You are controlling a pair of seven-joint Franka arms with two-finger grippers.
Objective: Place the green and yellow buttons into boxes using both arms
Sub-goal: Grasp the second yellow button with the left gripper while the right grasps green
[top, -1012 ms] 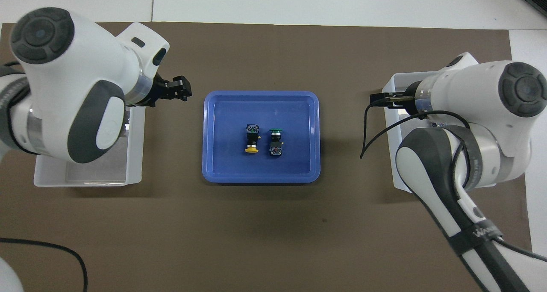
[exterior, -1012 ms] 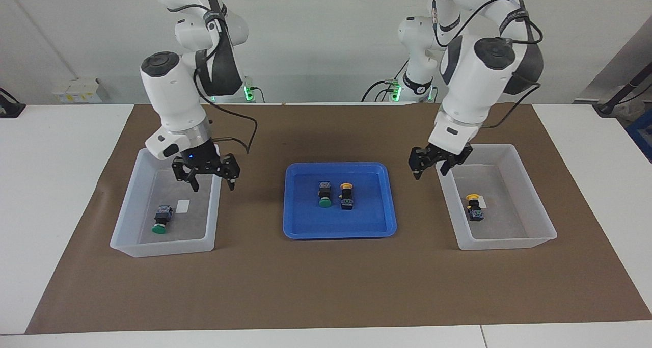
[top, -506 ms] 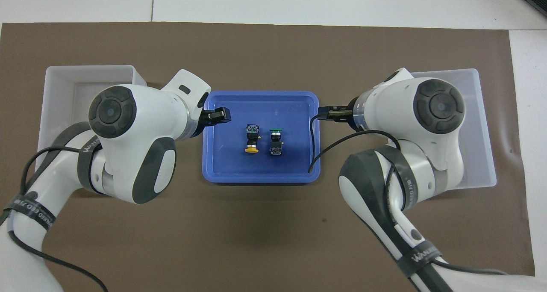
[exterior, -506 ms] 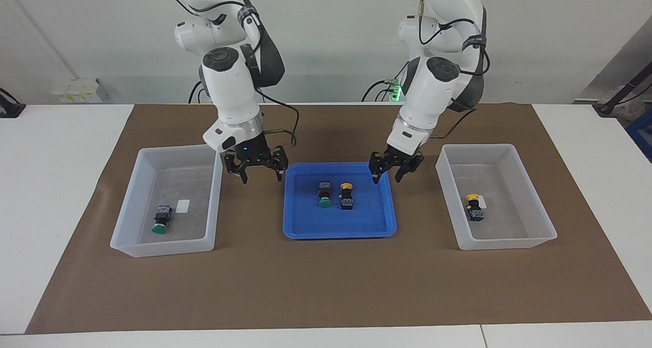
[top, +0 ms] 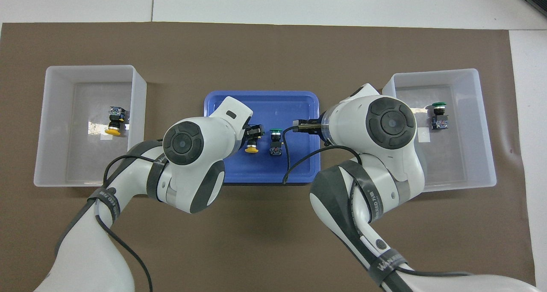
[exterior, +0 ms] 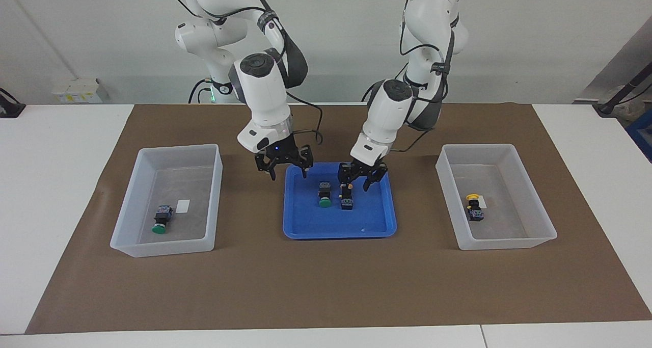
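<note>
We are finding the left gripper (exterior: 355, 182) open and empty, hanging just above the yellow button (exterior: 347, 194) in the blue tray (exterior: 374, 225). The right gripper (exterior: 287, 169) is hovering open and empty over the tray's rim, the green button (exterior: 324, 194) just below and beside it. Both buttons are lying flat, long axes running toward and away from the robots, caps at contrary ends. We are judging them light, rigid and smooth-capped; the square black body offers the better hold. Each box (exterior: 168, 200) is holding one button already.

I'm getting bright, even light from above, and both views are looking sharp. The arms are casting soft shadows on the brown mat (top: 265, 223).
</note>
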